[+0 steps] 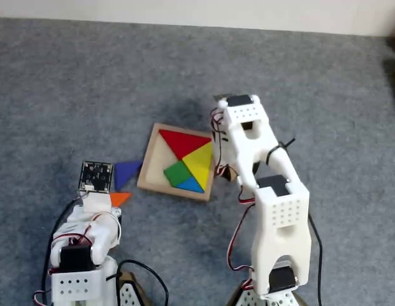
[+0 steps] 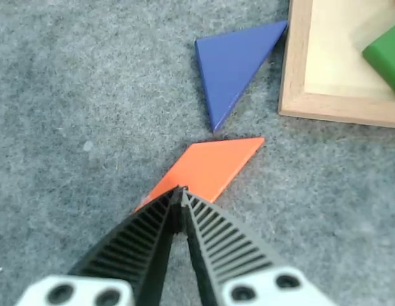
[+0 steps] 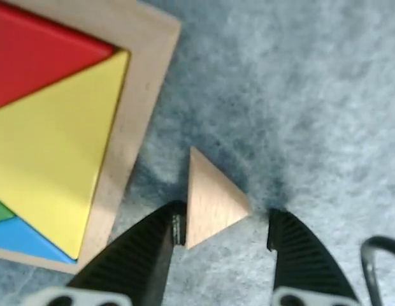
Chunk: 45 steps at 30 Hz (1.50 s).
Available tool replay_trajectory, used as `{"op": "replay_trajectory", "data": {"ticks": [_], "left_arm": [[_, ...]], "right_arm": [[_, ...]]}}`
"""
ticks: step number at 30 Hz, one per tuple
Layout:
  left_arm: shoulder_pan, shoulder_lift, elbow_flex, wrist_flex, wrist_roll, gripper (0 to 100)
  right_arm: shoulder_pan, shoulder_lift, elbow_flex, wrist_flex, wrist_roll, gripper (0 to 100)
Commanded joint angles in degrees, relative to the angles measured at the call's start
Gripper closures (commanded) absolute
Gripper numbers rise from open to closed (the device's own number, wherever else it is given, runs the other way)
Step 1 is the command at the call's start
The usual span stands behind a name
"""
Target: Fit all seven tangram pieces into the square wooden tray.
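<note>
Grey carpet (image 1: 89, 76); left jaws pressed together, right jaws spread around wooden triangle (image 3: 210, 201).

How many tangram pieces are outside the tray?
3: dark blue triangle beside the tray, orange parallelogram at the left gripper, wooden triangle inside the open right gripper.

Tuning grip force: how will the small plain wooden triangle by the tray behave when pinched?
The small plain wooden triangle looks rigid, probably won't flex. Flat and thin, likely light. Its angled edges may twist it in the right gripper.
</note>
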Motion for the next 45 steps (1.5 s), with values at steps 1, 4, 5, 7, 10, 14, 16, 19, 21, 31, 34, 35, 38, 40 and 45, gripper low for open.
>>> {"op": "replay_trajectory", "data": {"ticks": [1,4,5,7,10,14,16,19,21,31,34,35,38,40,45], "left_arm": [[0.48,-2.51,1.1,0.09,-0.44,100],[0.48,-2.51,1.1,0.09,-0.44,100],[0.48,-2.51,1.1,0.09,-0.44,100],[0.48,-2.51,1.1,0.09,-0.44,100],[0.48,-2.51,1.1,0.09,-0.44,100],[0.48,-2.51,1.1,0.09,-0.44,100],[0.48,-2.51,1.1,0.09,-0.44,100],[0.48,-2.51,1.1,0.09,-0.44,100],[0.48,-2.51,1.1,0.09,-0.44,100],[0.48,-2.51,1.1,0.09,-0.44,100],[0.48,-2.51,1.1,0.09,-0.44,100],[0.48,-2.51,1.1,0.09,-0.44,100],[0.48,-2.51,1.1,0.09,-0.44,100],[0.48,-2.51,1.1,0.09,-0.44,100],[0.48,-2.51,1.1,0.09,-0.44,100]], "right_arm": [[0.04,-1.19,-1.1,-3.3,3.16,80.0],[0.04,-1.27,-1.1,-3.3,6.15,80.3],[0.04,-1.36,-1.19,-3.3,6.24,80.3],[0.04,-1.98,-1.89,-3.3,6.24,80.3],[0.22,-5.67,-2.51,-3.21,6.33,80.3],[0.31,-10.42,0.4,-4.7,6.33,80.3],[0.13,-10.42,2.77,-7.87,6.42,80.3],[0.04,-9.45,6.73,-12.0,6.42,80.3],[0.04,-9.1,8.31,-12.18,6.42,80.3],[0.4,-8.92,9.19,-8.4,6.07,80.3],[0.13,-8.92,9.19,-7.52,6.07,80.3],[0.13,-8.92,9.19,-7.52,6.07,80.3],[0.04,-9.19,9.19,-6.99,5.98,80.3],[0.04,-9.1,9.19,-6.46,5.98,80.3],[-0.31,-8.84,9.19,-6.2,5.98,80.3]]}}
